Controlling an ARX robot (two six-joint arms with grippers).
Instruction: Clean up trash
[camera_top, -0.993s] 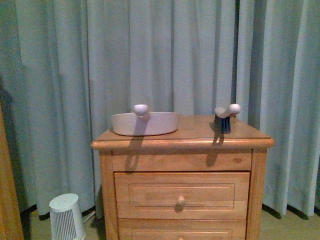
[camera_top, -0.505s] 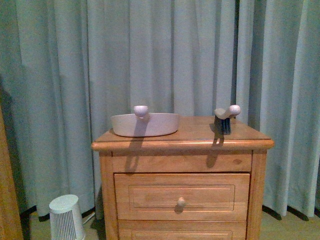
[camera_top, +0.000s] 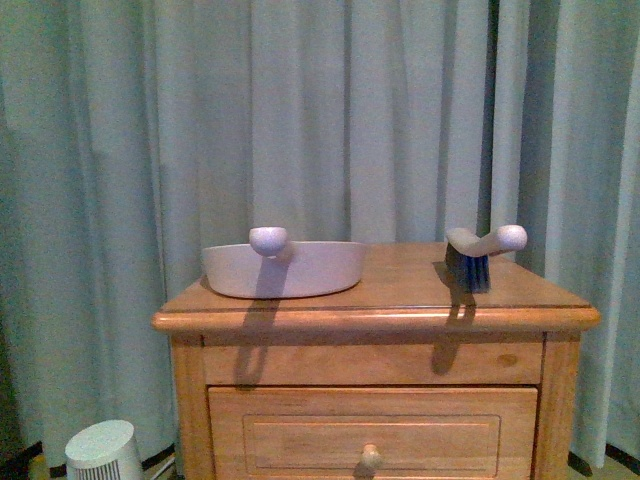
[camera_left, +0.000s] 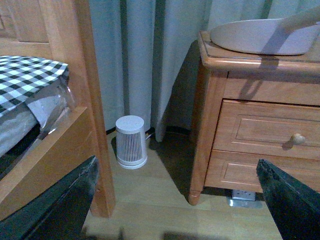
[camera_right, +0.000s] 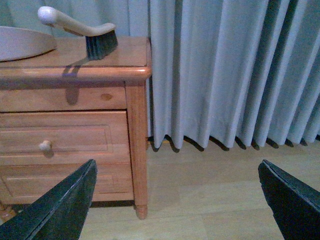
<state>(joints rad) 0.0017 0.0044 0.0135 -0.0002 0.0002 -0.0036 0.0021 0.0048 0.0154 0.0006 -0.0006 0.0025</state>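
wood fills more of the front view than it did a second ago. the nightstand (camera_top: 375, 400) has grown and sunk lower in the frame. its tabletop (camera_top: 400, 292) edge now runs across the middle, and the small white ribbed heater (camera_top: 100, 452) has slid toward the lower left corner. i read this as the robot closing in on the nightstand: an approach, with no handling begun.

on the tabletop a beige dustpan (camera_top: 300, 272) sits left of centre, its knobbed handle toward the camera. a white-handled brush (camera_top: 480, 250) stands on its dark bristles at centre right, handle end aimed at the right edge. pale curtain (camera_top: 330, 120) hangs behind both.

the trash shows in none of the three views. it is not on the bare tabletop, nor on the floor (camera_right: 210, 200) in the right wrist view. it is also absent beside the bed frame (camera_left: 95, 100) and checked cloth (camera_left: 25, 75) in the left wrist view. the dustpan's inside is hidden by its wall. so i cannot tell where the trash lies, which way it points or how its long axis runs, and finding it comes first.

the left gripper (camera_left: 176, 162) and the right gripper (camera_right: 176, 162) each show only dark fingers at the lower corners of their frames. the fingers are spread wide with nothing between them.
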